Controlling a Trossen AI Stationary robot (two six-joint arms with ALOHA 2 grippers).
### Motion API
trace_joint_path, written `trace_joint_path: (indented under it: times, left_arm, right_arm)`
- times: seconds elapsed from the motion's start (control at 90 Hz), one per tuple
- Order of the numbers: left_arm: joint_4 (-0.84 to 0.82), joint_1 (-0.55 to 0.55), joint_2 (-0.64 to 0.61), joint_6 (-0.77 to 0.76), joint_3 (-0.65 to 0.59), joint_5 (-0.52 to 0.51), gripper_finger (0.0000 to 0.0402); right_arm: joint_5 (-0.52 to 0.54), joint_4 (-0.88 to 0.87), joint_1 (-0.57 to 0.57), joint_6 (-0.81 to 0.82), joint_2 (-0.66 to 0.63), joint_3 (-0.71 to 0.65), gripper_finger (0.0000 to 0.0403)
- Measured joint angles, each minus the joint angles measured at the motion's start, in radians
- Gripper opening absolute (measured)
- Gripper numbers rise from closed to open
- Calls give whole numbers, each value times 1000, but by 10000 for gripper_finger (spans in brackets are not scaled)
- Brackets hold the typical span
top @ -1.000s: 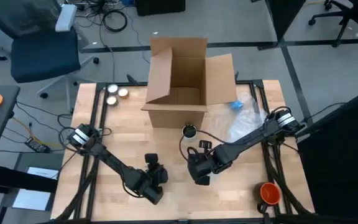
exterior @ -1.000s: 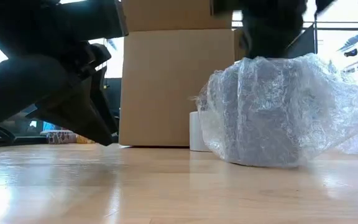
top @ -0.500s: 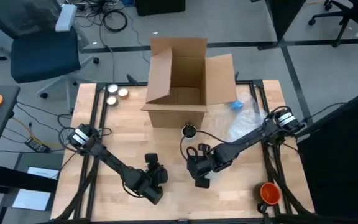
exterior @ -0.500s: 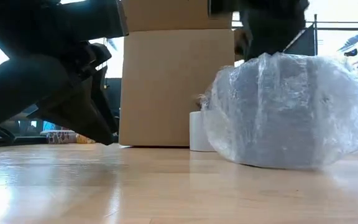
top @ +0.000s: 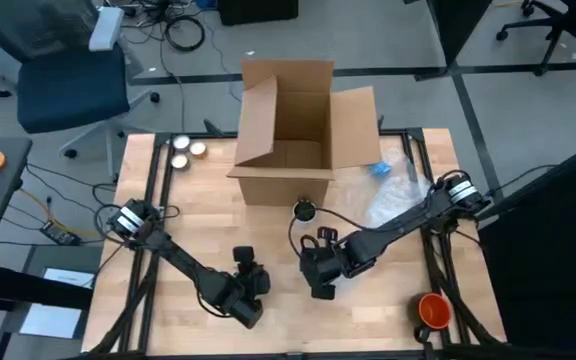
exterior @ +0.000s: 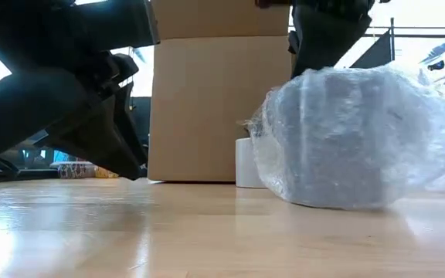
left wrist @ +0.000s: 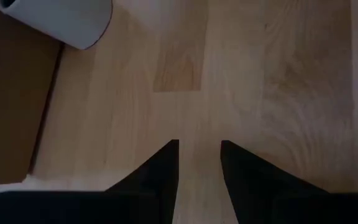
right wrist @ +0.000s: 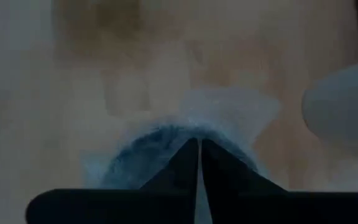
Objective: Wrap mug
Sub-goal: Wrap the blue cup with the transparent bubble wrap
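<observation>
Pinching the bubble wrap (exterior: 338,139) over the mug, right fingers (right wrist: 199,163) closed on it; slippery, crushable stuff, left fingers (left wrist: 199,163) open at 7 o'clock.

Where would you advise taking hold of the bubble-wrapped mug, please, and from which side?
From above, I think, at the gathered wrap on top: the wrapped mug sits upright on the table, its loose film bunched at its crown. The right end effector is already pinched there; the left end effector waits open nearby.
</observation>
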Motion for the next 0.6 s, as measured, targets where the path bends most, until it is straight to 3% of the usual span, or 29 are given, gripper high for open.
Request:
trace_joint_path:
  times: [0.289,0.6]
  left_arm:
    - [0,0,0,0,0,0,105]
    - [-30,0,0,1,0,-1,105]
  right_arm:
    - [20,164,-2,18,-4,-118,0]
    - [6,92,14,10,-36,-64,0]
